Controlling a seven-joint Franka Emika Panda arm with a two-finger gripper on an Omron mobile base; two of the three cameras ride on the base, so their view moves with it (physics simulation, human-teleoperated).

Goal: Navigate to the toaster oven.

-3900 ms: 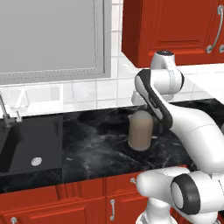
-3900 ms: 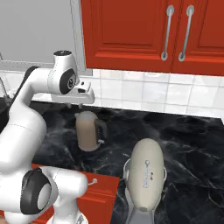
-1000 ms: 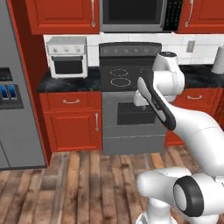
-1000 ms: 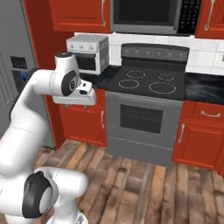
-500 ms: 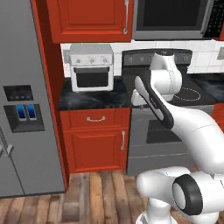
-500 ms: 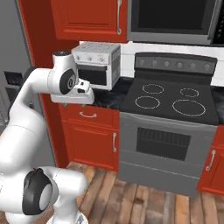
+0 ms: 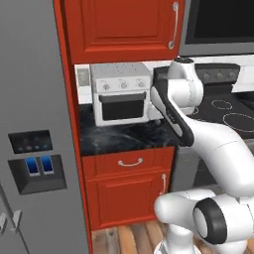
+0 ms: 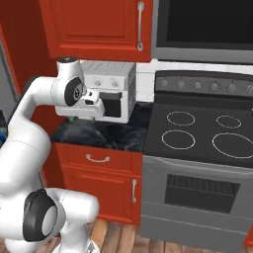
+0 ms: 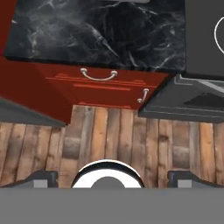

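The toaster oven (image 7: 121, 93) is a small white box with a dark glass door, a dark handle bar and a row of knobs above. It stands at the back of the black marble counter (image 7: 124, 136), between the fridge and the stove. In the right base view my arm covers the left part of the toaster oven (image 8: 118, 90). My gripper (image 9: 112, 178) hangs in front of the counter and points down at the floor. Its fingertips (image 9: 43, 177) stand wide apart, open, with nothing between them.
A tall grey fridge (image 7: 30, 124) with a dispenser panel is at the left. The black-and-steel stove (image 8: 197, 136) is at the right, under a dark microwave (image 8: 202, 24). Red cabinets (image 7: 124, 30) hang above the counter. A red drawer (image 9: 98, 78) faces the wood floor (image 9: 122, 131).
The whole picture has shifted as the base drove: the toaster oven and its counter are now closer and larger, straight ahead. The arm holds the same pose.
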